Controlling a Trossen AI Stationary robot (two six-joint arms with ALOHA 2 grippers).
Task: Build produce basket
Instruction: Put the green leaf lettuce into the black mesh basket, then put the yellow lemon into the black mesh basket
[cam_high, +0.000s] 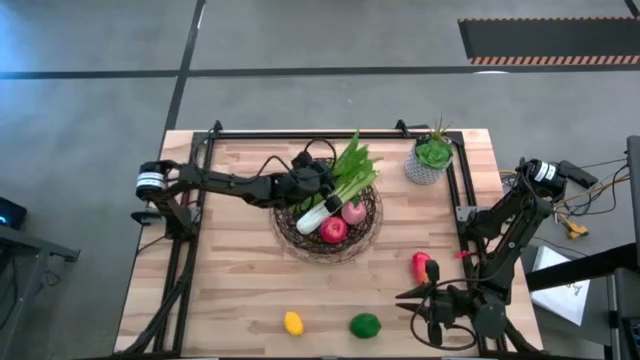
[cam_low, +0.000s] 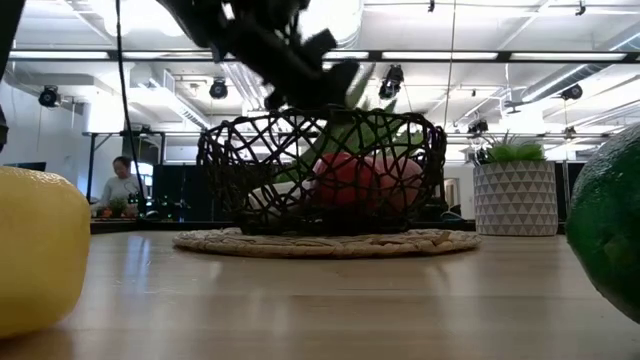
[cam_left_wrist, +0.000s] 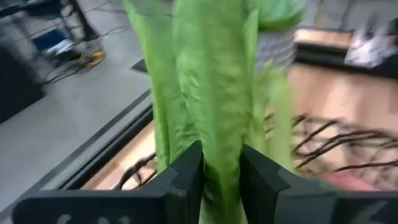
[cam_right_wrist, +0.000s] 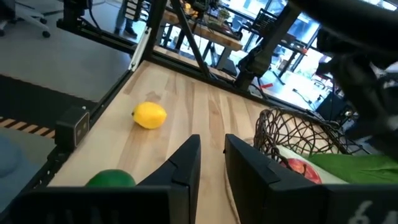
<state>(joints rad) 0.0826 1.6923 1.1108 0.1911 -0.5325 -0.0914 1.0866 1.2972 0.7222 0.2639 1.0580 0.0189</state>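
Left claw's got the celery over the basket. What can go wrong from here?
1. The left claw grips the celery low on its stalks; the leafy top overhangs the basket rim, so on release it may tip out.
2. The red-orange fruit lies close to the right claw; a move may knock it away.

grey floor (cam_high: 90, 180), ceiling striplights (cam_low: 120, 55)

Basket (cam_high: 372, 226) – woven dark wire; table (cam_high: 230, 280) – pale wood planks.
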